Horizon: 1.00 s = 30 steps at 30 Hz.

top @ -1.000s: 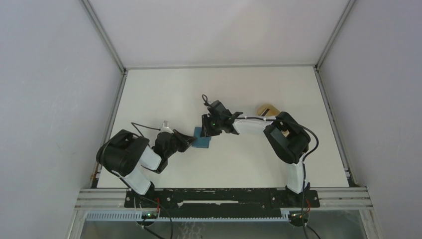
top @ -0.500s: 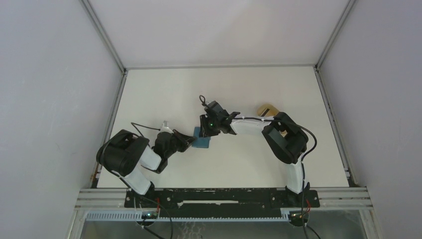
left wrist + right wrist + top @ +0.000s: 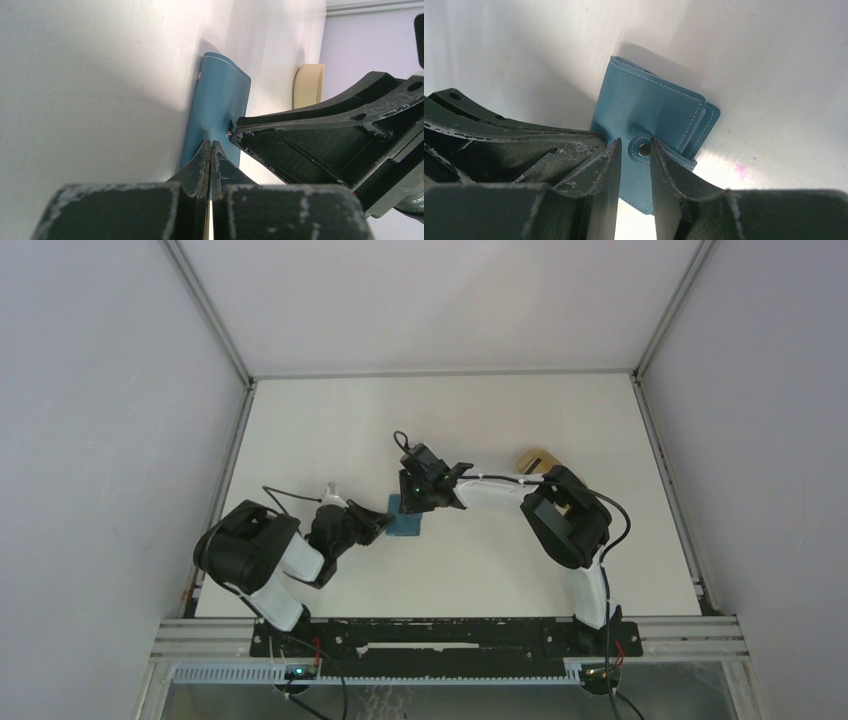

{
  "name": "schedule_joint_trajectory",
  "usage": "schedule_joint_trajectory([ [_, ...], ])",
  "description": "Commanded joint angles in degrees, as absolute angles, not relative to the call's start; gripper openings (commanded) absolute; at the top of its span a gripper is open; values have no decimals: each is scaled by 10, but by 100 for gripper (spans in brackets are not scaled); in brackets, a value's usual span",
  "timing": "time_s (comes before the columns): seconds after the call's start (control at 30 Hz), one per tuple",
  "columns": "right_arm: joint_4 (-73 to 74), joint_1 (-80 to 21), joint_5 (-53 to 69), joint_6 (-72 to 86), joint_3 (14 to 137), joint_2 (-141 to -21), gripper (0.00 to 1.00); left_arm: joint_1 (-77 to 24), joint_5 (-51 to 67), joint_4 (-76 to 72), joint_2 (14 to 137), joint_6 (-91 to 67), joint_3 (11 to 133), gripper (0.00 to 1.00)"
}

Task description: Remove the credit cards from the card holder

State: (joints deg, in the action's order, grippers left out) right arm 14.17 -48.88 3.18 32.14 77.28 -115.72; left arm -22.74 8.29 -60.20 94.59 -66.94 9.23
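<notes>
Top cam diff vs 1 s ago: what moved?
The right gripper slid left over the card holder, its elbow following; its jaws now straddle the snap tab. Nothing newly grabbed or released. The left gripper stayed pressed on the card holder's edge, and the card holder did not shift.

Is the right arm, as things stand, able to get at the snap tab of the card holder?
Probably yes. The right claw stands open with a finger on each side of the snap tab, nothing between; the left claw presses on the card holder close beside.
</notes>
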Motion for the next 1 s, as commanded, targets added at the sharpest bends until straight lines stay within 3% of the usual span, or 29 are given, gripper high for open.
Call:
schedule_joint_trajectory([
  [0.0,193,-517,-9,345,779,-1189,35,-228,61,-550,944,-647,96,0],
  [0.37,289,-572,-146,420,823,-1238,33,-228,61,-531,912,-654,97,0],
  [0.97,501,-650,-263,443,1071,-1418,34,-229,72,-546,909,-660,88,0],
])
